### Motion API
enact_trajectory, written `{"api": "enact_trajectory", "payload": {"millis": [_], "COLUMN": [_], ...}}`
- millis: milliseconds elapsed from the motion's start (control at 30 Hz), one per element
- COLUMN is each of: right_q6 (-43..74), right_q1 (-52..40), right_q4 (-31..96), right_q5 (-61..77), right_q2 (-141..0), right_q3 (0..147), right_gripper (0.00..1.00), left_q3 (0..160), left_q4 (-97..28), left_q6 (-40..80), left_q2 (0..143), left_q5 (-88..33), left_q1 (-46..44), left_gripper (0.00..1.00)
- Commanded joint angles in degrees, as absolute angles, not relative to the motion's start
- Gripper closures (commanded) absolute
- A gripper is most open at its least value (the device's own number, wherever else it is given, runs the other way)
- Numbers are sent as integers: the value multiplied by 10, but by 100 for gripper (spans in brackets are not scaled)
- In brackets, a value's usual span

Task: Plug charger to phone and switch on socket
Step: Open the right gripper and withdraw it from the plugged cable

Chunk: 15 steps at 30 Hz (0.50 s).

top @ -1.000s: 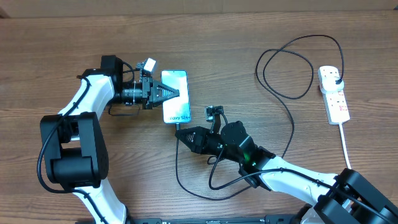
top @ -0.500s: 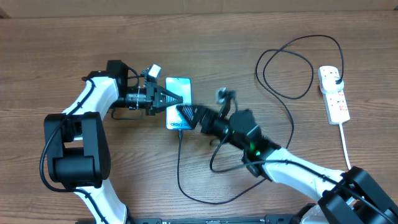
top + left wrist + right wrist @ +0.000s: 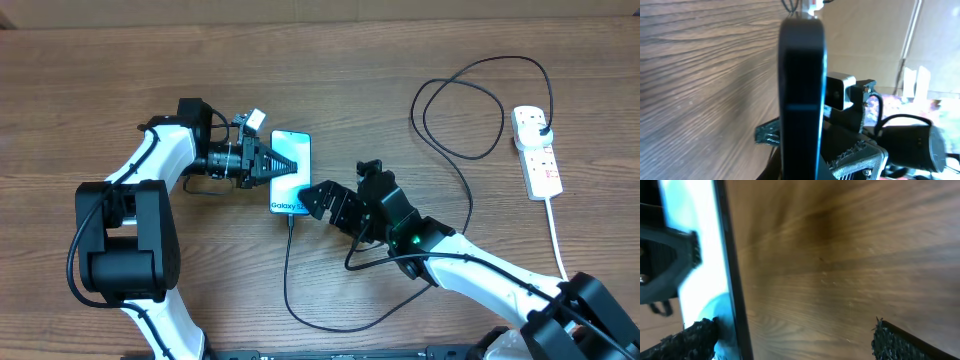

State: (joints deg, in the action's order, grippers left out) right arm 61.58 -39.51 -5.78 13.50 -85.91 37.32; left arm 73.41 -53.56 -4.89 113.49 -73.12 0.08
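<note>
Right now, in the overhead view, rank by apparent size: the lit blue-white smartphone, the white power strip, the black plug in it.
1. Unranked: lit blue-white smartphone and white power strip, too close to rank; strip longer, phone wider.
2. Smallest: black plug.

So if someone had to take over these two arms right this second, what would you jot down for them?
Left gripper: shut on the phone, gripping it from its left edge with one finger over the lit screen.
Right gripper: open and empty, beside the phone's lower right corner.
The charger: its cable leaves the phone's bottom edge and loops round to its plug in the socket at the far right.
Done: the tip looks seated in the phone, though the views don't confirm it.
Left: check that connection, then switch on the socket; neither gripper is near it.
</note>
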Motion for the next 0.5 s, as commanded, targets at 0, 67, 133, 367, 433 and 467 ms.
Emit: {"api": "enact_trajectory", "payload": {"millis": [0,67,133,367,433,467], "right_q6": [610,610,610,611,610,610], "right_q1": [-398,-398,-398,-398,-398,-398], "right_q4": [4,37,66,100,100,96], "right_q5": [125,125,125,125,125,125], "right_q2": [-865,-865,-865,-865,-865,-865], "right_q3": [365,364,364,364,364,364], "right_gripper": [0,0,0,0,0,0], "left_q3": [739,739,739,739,739,739], "left_q4": [-537,-537,-537,-537,-537,-537], "left_q6": [-47,-47,-47,-47,-47,-47], "left_q2": [1125,1125,1125,1125,1125,1125], "left_q5": [-793,-792,-790,-790,-790,-790], "left_q1": [3,3,3,3,3,3], "left_gripper": [96,96,96,96,96,96]}}
